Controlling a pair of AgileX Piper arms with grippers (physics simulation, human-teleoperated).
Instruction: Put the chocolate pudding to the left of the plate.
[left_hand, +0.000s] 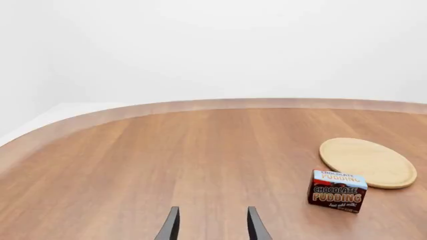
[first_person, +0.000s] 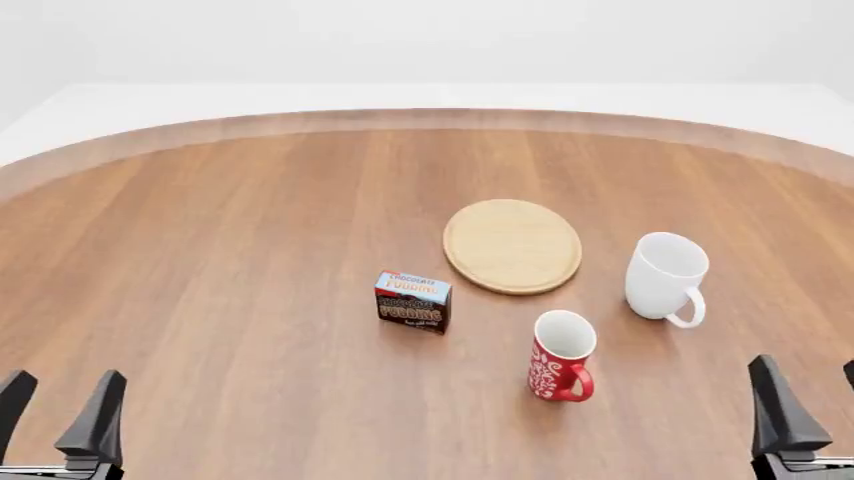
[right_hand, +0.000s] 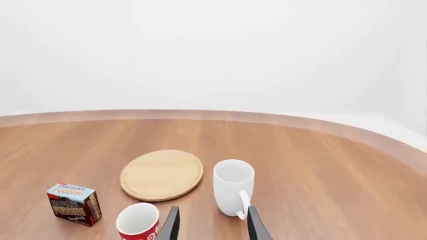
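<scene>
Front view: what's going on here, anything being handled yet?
Nothing is held yet. The left gripper and right gripper sit open at the near edge of the table, apart from everything. The chocolate pudding stands upright in front of the plate and a little to its left, not touching it. A white mug stands to the plate's right and a red mug in front of the plate, slightly right.

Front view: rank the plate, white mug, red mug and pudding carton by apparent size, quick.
1. plate
2. white mug
3. red mug; sits nearer the camera, so its gap to the white mug is unsure
4. pudding carton
</scene>
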